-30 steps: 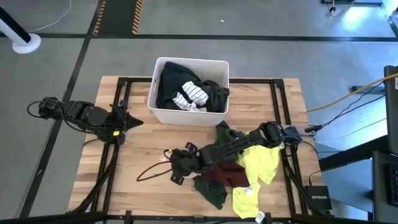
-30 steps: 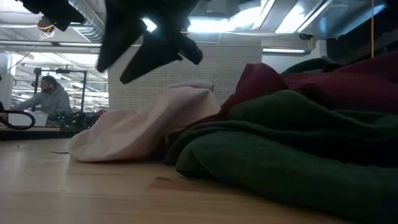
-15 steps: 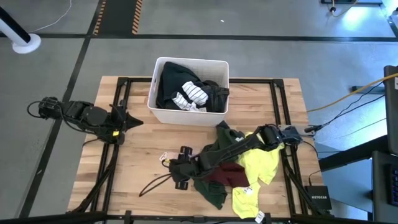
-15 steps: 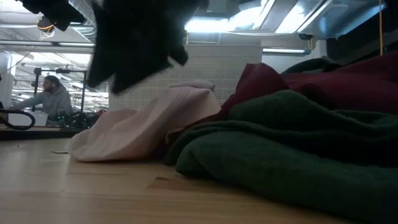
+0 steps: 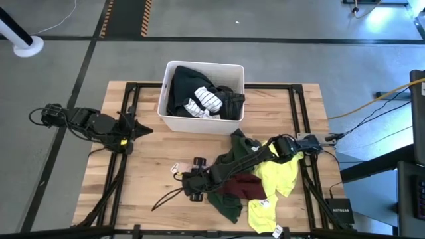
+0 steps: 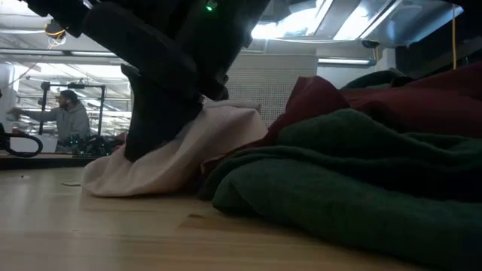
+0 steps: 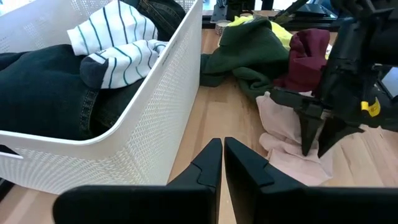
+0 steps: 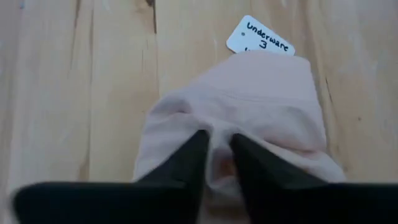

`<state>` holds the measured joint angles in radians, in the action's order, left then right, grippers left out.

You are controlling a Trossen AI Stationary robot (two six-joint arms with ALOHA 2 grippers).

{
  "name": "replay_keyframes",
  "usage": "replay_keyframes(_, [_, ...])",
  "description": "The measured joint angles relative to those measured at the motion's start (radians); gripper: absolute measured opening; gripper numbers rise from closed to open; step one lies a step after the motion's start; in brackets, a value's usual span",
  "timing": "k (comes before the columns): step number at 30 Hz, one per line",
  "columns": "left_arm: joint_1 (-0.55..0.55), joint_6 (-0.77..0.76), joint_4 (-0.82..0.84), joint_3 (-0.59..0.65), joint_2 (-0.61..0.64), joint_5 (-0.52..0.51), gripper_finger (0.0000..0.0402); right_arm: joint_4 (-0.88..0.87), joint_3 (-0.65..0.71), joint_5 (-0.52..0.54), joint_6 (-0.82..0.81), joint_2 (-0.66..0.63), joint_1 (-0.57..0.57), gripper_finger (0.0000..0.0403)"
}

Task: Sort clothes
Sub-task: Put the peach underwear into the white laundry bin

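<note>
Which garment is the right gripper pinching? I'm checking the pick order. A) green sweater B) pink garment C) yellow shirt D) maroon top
B: in the right wrist view the right gripper has its fingers pressed into a fold of the pink garment, beside a white tag; the left wrist view shows the same.

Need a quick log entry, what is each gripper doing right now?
Left gripper: shut, holding nothing, waiting beside the white bin.
Right gripper: jaws closing on the pale pink garment on the table.
</note>
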<state>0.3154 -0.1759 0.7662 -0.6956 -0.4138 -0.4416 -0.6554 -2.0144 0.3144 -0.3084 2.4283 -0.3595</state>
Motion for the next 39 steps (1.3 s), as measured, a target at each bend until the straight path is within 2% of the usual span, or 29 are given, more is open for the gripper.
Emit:
replay_keyframes(2, [0.000, 0.000, 0.001, 0.000, 0.000, 0.000, 0.0013, 0.002, 0.000, 0.000, 0.000, 0.000, 0.000, 0.0034])
replay_keyframes(4, [0.000, 0.000, 0.001, 0.000, 0.000, 0.000, 0.0013, 0.002, 0.000, 0.005, 0.002, 0.000, 0.000, 0.0013])
replay_keyframes(9, [0.000, 0.000, 0.001, 0.000, 0.000, 0.000, 0.0013, 0.000, 0.000, 0.047, -0.017, -0.030, -0.010, 0.0022])
replay_keyframes(12, [0.000, 0.000, 0.001, 0.000, 0.000, 0.000, 0.0013, 0.003, 0.000, 0.070, -0.017, -0.089, -0.015, 0.0008])
replay_keyframes(15, [0.000, 0.000, 0.001, 0.000, 0.000, 0.000, 0.0013, 0.004, -0.002, 0.103, -0.019, -0.150, -0.015, 0.0015])
replay_keyframes(18, [0.000, 0.000, 0.001, 0.000, 0.000, 0.000, 0.0013, 0.001, -0.001, 0.157, -0.016, -0.199, -0.013, 0.0020])
replay_keyframes(24, [0.000, 0.000, 0.000, 0.000, 0.000, 0.000, 0.0013, 0.007, -0.001, 0.263, 0.016, -0.312, 0.000, 0.0006])
replay_keyframes(29, [0.000, 0.000, 0.001, 0.000, 0.000, 0.000, 0.0013, 0.015, -0.001, 0.372, 0.041, -0.383, 0.024, 0.0017])
replay_keyframes(33, [0.000, 0.000, 0.000, 0.000, 0.000, 0.000, 0.0013, 0.045, -0.001, 0.479, 0.085, -0.434, 0.056, 0.0016])
replay_keyframes(39, [0.000, 0.000, 0.001, 0.000, 0.000, 0.000, 0.0013, 0.159, -0.001, 0.505, 0.212, -0.494, 0.128, 0.0011])
